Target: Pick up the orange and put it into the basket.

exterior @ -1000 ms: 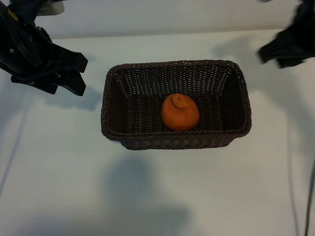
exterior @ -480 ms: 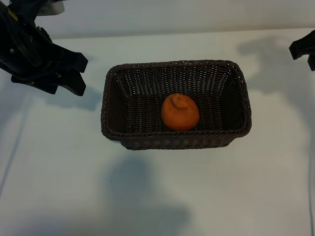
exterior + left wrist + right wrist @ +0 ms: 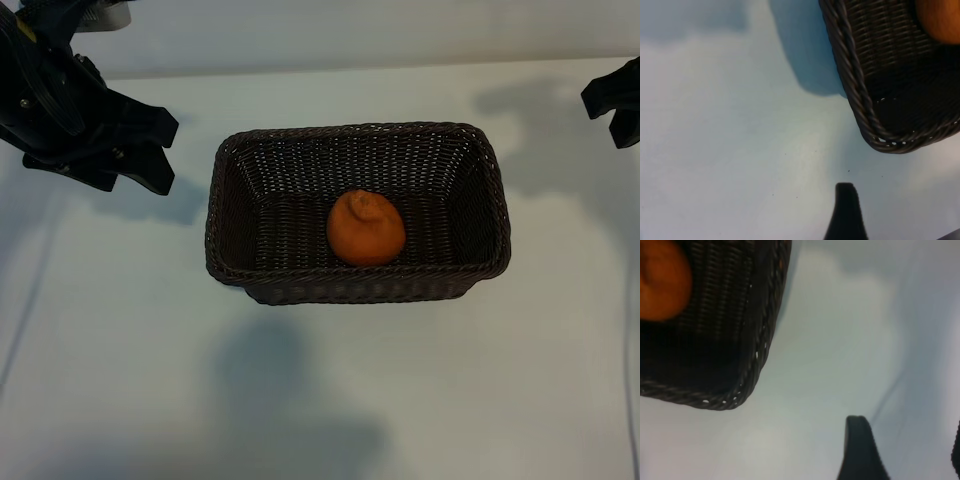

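Showing: one orange (image 3: 366,229), one basket (image 3: 232,200), two grippers — left gripper (image 3: 150,150), right gripper (image 3: 612,103) — one table (image 3: 120,330).

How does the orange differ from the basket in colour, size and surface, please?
Colour: the orange is plain bright orange, while the basket is dark brown.
Size: the orange is small and fills only part of the basket's floor; the basket is much larger and holds it.
Surface and shape: the orange is roundish and matte with a puckered knob on top; the basket is rectangular and woven, with a braided rim.
Both are untouched by any claw.
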`<state>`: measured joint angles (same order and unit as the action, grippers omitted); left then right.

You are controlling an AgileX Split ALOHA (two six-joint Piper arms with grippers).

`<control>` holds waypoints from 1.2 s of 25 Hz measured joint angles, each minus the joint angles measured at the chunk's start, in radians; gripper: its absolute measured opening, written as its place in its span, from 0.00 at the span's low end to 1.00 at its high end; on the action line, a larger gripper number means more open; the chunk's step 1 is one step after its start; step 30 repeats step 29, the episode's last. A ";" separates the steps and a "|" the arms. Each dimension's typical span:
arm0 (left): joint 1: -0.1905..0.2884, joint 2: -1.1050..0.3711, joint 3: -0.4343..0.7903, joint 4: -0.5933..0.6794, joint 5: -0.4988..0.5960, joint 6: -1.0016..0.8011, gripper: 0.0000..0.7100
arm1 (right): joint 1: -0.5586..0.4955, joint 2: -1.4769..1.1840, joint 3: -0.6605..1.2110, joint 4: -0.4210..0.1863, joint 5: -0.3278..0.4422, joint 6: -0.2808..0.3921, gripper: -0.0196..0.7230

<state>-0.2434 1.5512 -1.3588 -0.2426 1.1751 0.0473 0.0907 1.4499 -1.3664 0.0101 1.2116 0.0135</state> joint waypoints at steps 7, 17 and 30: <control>0.000 0.000 0.000 -0.020 0.000 -0.001 0.81 | 0.000 0.000 0.000 0.028 0.003 0.000 0.61; 0.000 0.000 0.000 -0.020 0.000 -0.001 0.81 | 0.000 0.000 0.000 0.052 0.004 0.001 0.61; 0.000 0.000 0.000 -0.020 0.000 0.000 0.81 | 0.000 0.000 0.000 0.060 0.005 0.001 0.61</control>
